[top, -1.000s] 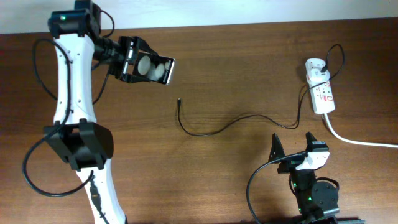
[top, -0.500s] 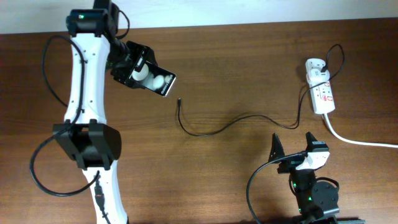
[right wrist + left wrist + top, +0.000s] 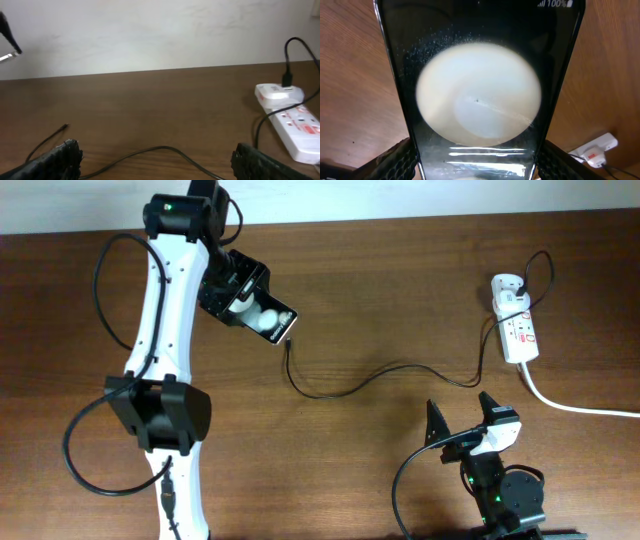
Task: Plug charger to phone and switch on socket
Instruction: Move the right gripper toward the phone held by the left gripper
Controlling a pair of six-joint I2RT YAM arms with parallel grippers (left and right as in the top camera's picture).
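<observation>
My left gripper (image 3: 248,304) is shut on the phone (image 3: 272,321), a black smartphone with white round blobs, held above the table at the upper left. In the left wrist view the phone (image 3: 477,100) fills the frame between my left gripper's (image 3: 477,167) fingers (image 3: 395,161). The charger's thin black cable (image 3: 400,366) lies across the table, its plug tip (image 3: 288,343) just below the phone's end. It runs to a white adapter block (image 3: 507,285) plugged into the socket (image 3: 520,335), a white power strip at the right. My right gripper (image 3: 462,412) stands open near the front edge, just short of the cable (image 3: 160,148).
The socket's thick white cord (image 3: 580,406) runs off the right edge. In the right wrist view the socket (image 3: 300,129) sits at the right, the adapter (image 3: 277,94) behind it, and a pale wall (image 3: 150,35) rises behind the table's back edge.
My left arm has swung right with the phone, bringing its end close to the cable's plug tip. The right gripper has shifted slightly and stays open.
</observation>
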